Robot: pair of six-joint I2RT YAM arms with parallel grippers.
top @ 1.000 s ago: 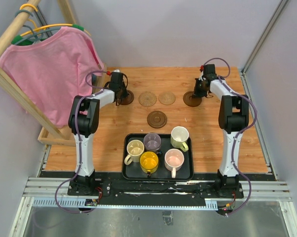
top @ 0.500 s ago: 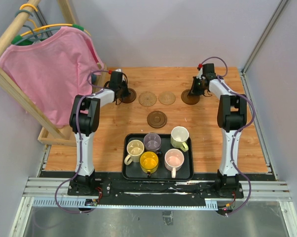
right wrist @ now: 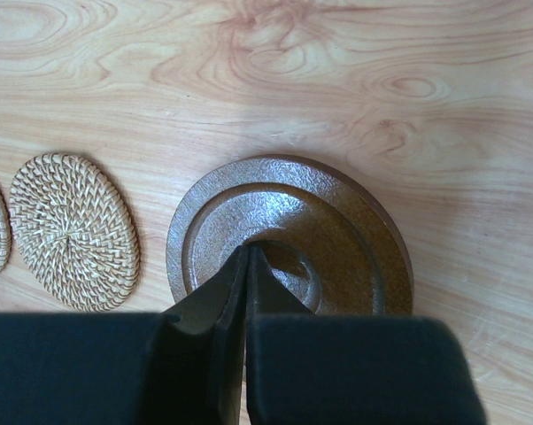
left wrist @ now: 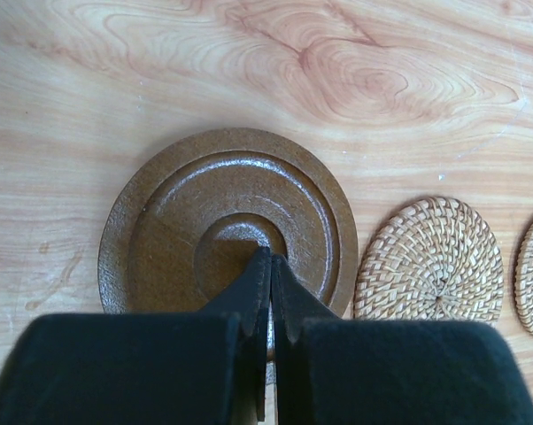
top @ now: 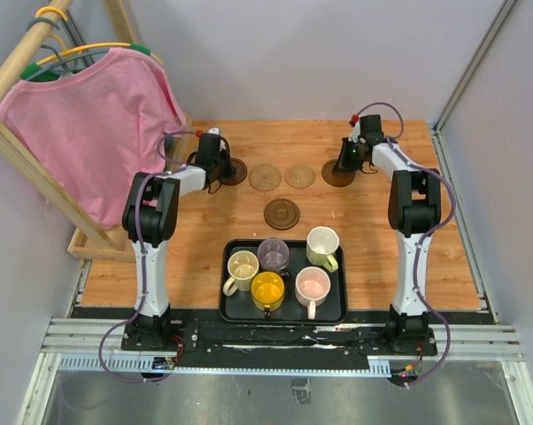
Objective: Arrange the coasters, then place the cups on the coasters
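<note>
Five coasters lie on the wood table. A dark brown coaster (top: pixel 234 172) (left wrist: pixel 178 221) is at the back left, and my shut left gripper (top: pixel 222 168) (left wrist: pixel 270 262) rests its tips on the coaster's centre. Two tan woven coasters (top: pixel 265 176) (top: pixel 299 175) (left wrist: pixel 430 261) (right wrist: pixel 72 230) lie in the middle. Another dark coaster (top: pixel 337 174) (right wrist: pixel 355 230) is at the back right with my shut right gripper (top: pixel 344 166) (right wrist: pixel 248 255) tip-down on its centre. The third dark coaster (top: pixel 281 213) lies nearer. The cups, cream (top: pixel 243 266), grey-purple (top: pixel 274 254), yellow-green (top: pixel 322 245), yellow (top: pixel 267 289) and pink (top: pixel 312 285), stand on the tray.
The black tray (top: pixel 224 297) sits at the near middle of the table. A wooden rack with a pink shirt (top: pixel 98 124) leans over the left side. Grey walls close in the back and right.
Both arms have slid their dark coasters inward toward the tan pair: the left one a little to the right, the right one a little to the left. Both grippers stayed shut.
</note>
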